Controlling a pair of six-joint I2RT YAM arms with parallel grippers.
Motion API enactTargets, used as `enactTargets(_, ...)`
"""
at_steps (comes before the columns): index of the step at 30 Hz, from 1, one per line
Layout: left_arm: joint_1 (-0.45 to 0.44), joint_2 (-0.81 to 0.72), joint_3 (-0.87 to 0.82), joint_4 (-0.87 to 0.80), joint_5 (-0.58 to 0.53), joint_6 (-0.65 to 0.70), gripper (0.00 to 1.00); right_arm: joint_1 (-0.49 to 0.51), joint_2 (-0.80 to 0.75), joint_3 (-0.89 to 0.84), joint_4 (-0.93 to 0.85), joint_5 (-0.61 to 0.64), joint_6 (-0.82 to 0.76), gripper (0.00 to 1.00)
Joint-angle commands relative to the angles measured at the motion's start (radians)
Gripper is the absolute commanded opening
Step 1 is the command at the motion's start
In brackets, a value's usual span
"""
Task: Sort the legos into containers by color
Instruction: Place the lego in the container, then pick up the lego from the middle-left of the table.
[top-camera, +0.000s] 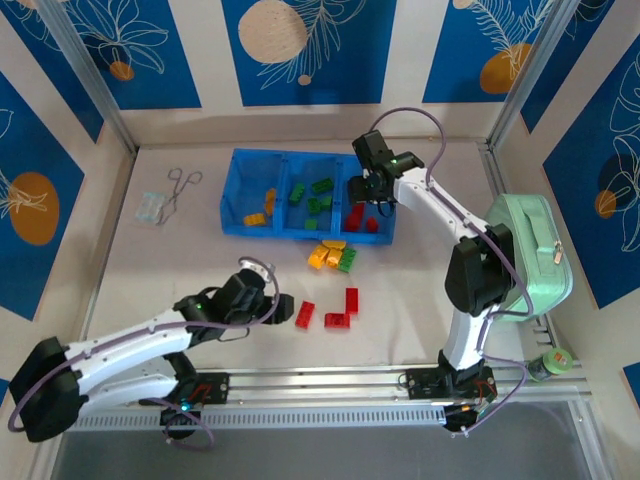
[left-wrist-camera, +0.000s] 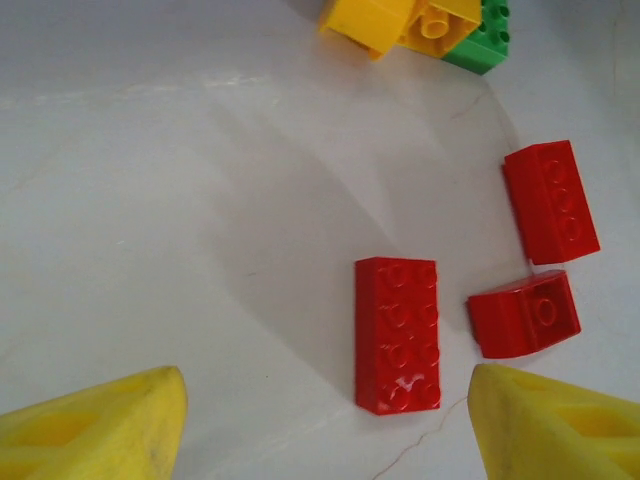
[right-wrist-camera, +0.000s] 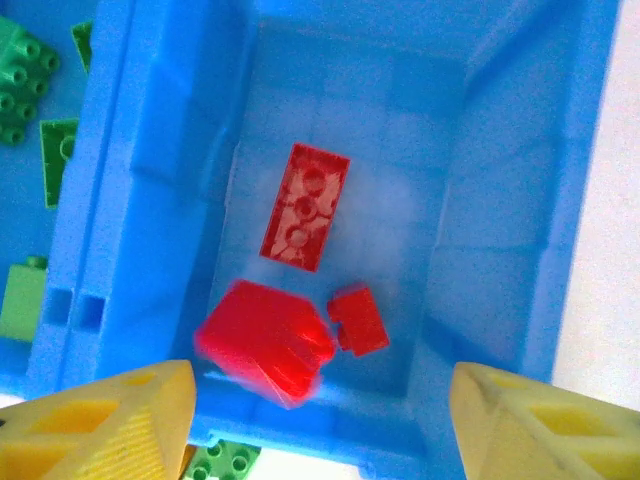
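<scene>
The blue tray holds yellow-orange legos on the left, green ones in the middle and red ones on the right. My right gripper hangs open over the red compartment. Below it a blurred red brick is free of the fingers, beside a flat red brick and a small one. My left gripper is open, low over the table, with a red 2x4 brick just ahead between its fingers. Two more red bricks lie to the right.
A loose cluster of yellow and green bricks lies in front of the tray. A mint-green zippered case stands at the right edge. Forceps and a small clear bag lie at the back left.
</scene>
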Motion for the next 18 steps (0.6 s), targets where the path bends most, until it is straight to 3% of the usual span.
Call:
enactTargets(1, -0.018, 0.076, 0.044, 0.059, 0.037, 0.015, 0.74, 0.043, -0.120, -0.090, 0.030, 0.029, 0.034, 0.70)
enactTargets(8, -0.057, 0.269, 0.143, 0.058, 0.066, 0.051, 0.72, 0.084, -0.342, -0.337, 0.127, 0.012, 0.088, 0.70)
enactTargets(18, -0.084, 0.478, 0.251, 0.020, 0.100, 0.069, 0.70, 0.081, -0.546, -0.571, 0.169, 0.000, 0.156, 0.71)
